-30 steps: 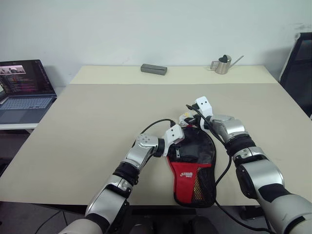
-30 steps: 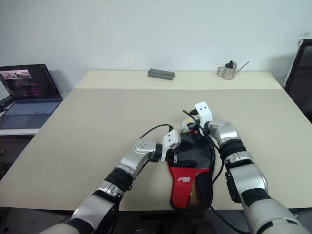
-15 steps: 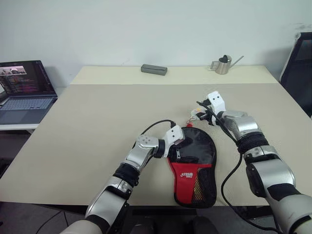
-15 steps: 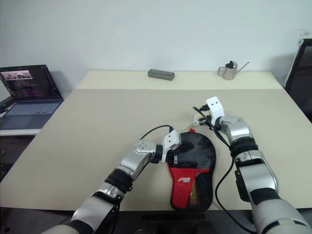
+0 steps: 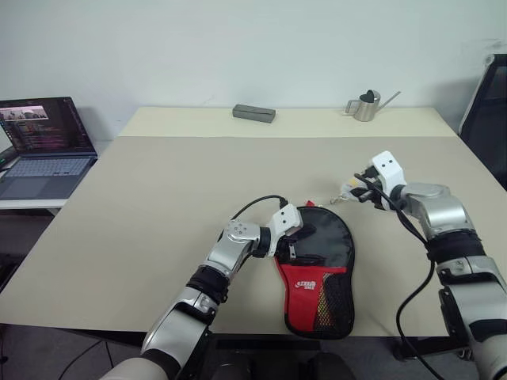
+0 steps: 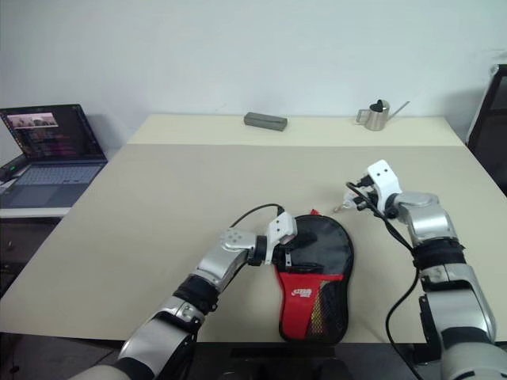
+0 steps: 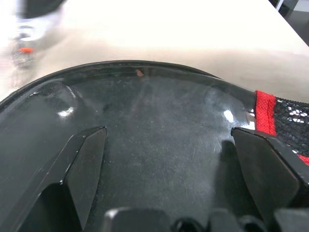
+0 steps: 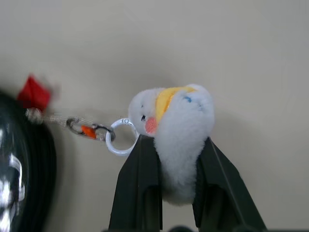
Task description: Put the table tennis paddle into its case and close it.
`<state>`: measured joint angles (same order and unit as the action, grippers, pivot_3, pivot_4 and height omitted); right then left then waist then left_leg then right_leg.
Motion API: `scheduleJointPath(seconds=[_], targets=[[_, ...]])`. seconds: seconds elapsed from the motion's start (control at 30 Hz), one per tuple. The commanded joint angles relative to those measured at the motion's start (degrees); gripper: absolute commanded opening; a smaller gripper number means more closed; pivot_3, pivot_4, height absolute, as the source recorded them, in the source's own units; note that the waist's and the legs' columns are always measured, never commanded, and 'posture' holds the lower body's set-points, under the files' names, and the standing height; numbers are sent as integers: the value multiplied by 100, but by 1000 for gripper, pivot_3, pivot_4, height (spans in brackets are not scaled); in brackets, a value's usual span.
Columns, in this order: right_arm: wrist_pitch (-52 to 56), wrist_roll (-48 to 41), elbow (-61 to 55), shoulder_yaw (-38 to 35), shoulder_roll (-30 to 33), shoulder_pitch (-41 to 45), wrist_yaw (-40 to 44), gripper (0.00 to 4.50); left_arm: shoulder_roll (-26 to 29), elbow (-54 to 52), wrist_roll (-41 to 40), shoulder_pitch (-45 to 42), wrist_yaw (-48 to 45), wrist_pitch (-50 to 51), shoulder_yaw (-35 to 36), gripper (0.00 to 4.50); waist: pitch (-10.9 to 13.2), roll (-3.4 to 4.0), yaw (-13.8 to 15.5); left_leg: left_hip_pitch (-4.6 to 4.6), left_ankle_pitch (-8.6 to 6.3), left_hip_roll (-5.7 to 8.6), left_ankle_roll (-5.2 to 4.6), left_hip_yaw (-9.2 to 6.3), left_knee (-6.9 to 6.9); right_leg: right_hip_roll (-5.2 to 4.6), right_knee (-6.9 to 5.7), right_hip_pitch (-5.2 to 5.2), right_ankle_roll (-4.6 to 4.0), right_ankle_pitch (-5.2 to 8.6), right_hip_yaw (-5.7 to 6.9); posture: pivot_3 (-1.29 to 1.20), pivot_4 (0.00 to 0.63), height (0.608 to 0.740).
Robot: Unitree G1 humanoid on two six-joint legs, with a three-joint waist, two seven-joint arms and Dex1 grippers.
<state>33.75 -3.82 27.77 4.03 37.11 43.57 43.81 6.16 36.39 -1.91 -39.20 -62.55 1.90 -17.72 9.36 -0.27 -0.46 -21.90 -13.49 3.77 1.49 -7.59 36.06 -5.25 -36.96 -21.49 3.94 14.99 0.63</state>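
While my right claw [image 8: 166,164] pinches the white fluffy pom-pom [image 8: 176,130] between its two black fingers, the little toy hangs above the desk [image 5: 158,190], off to the right of the case [image 5: 321,265]. A white ring and a small clip link the pom-pom to a thin cord that runs back to the round end of the case, beside a small red tab [image 8: 35,92]. The case lies flat near the front edge of the desk, its round black end pointing away from me and its red panel with the white logo and mesh pocket pointing toward me. I cannot see the table tennis paddle itself, so I cannot tell whether it is inside.

My left claw [image 7: 169,159] is spread wide, its fingers standing well apart over the glossy black round part of the case, at its left edge; I cannot tell whether they press on it, and they grip nothing.

At the far side of the desk lie a grey flat box [image 5: 253,112] and a small metal watering can [image 5: 366,105]. An open laptop [image 5: 43,146] sits on a lower surface to the left.
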Motion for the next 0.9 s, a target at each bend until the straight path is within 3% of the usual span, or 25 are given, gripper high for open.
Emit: scheduleJointPath(seconds=[0.03,0.3,0.5,0.9], targets=[[482,-171,-957,-291,585,-337,318,353,-41,518,209,262,30,179,-221,4500,0,0,15,2,0,-1,0,2,0,0,0,1,6,3,-1,0,150,740],[1720,-985,-3351,-732,1489,-1934,939,347,-94,649,234,169,90,135,-225,4500,-3,-5,76,1,-1,-3,-1,0,2,-1,4,9,16,9,7,0,150,740],[2515,-1606,-4739,-1154,1753,-2987,922,337,-121,742,249,110,96,87,-221,4500,-5,-13,103,0,-3,-6,-2,3,2,-1,8,11,21,11,9,0,150,740],[3062,-2260,-6276,-1916,2048,-4879,871,336,-262,961,297,8,118,-17,-251,4500,-17,-33,178,2,-4,-10,-3,11,2,0,9,13,27,16,12,0,150,740]])
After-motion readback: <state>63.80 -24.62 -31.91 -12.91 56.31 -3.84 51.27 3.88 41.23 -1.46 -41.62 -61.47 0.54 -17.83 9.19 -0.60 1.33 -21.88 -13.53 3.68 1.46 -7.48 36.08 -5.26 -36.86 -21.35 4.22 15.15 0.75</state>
